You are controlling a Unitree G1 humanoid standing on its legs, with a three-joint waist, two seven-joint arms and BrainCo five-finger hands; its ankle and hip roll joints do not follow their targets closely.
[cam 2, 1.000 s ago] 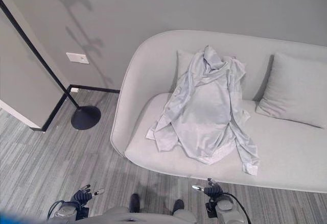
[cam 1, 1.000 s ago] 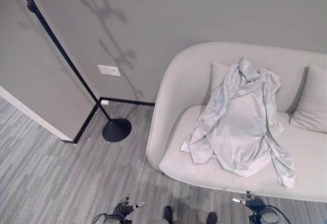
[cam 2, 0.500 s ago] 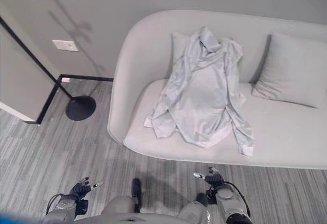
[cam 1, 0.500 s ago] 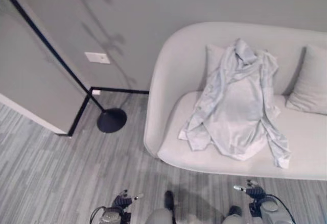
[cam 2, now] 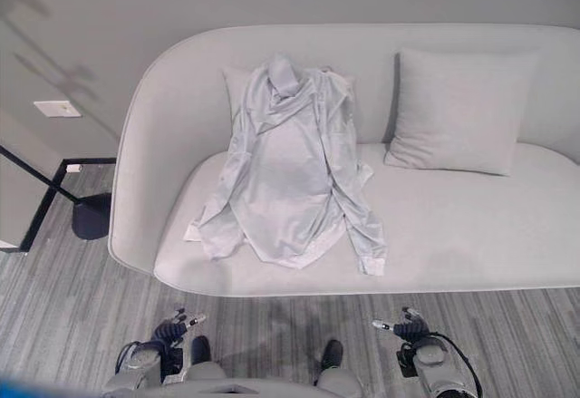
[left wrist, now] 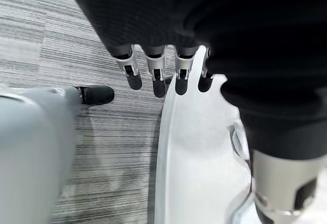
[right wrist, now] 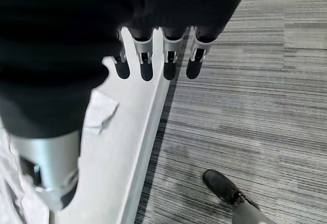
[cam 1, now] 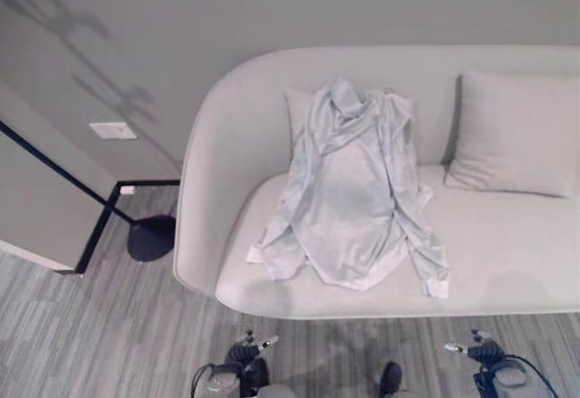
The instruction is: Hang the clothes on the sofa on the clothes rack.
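A pale shirt (cam 1: pixel 349 200) lies spread on the grey sofa (cam 1: pixel 507 262), collar against the backrest and hem toward the robot, ahead of both empty, straight-fingered hands, the left hand (cam 1: pixel 243 359) about as near as the right hand (cam 1: pixel 487 354)

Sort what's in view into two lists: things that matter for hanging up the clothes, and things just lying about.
For the job:
- shirt, spread over the seat and backrest
- sofa
- clothes rack, its black pole and round base on the floor at the sofa's left end
- left hand and right hand, both open and empty

Lying about:
- cushion
- second cushion, under the shirt
- wall plate
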